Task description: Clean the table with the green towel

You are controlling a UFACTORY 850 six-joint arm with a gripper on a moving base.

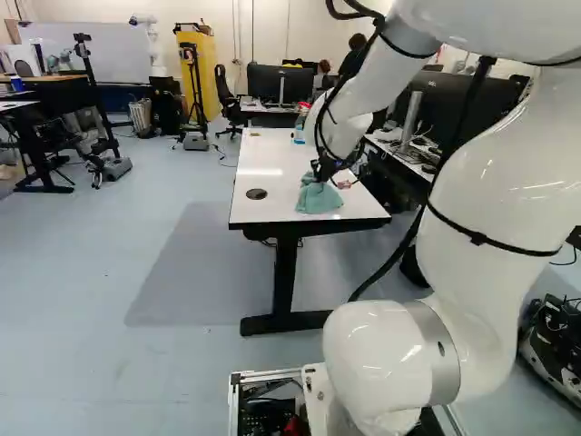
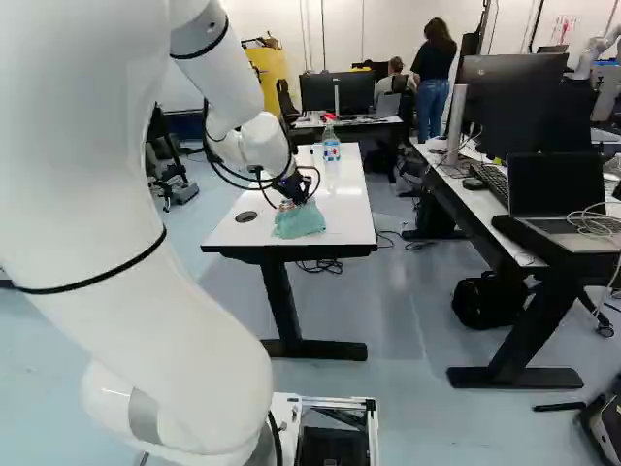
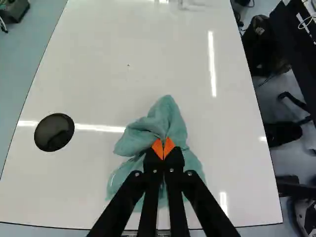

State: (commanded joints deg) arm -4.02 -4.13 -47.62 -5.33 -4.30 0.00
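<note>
One gripper (image 3: 163, 143) is clamping a fold of towel (image 3: 165, 116), which is resting toward the table's (image 3: 103, 64) six o'clock end, twelve pointing away from the base. Wiping is probably the step in hand; the next move is calling for sweeping toward twelve, pressing lightly, stopping before the bottle (image 2: 331, 148).

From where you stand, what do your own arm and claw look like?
My arm is glossy white, thick and rounded, with silver-grey bands at some joints and narrow black straps around it. Black cables run alongside and loop near its far end. My claw is black, with two fingers, pointed orange pads and small pale dots, perhaps screws.
</note>
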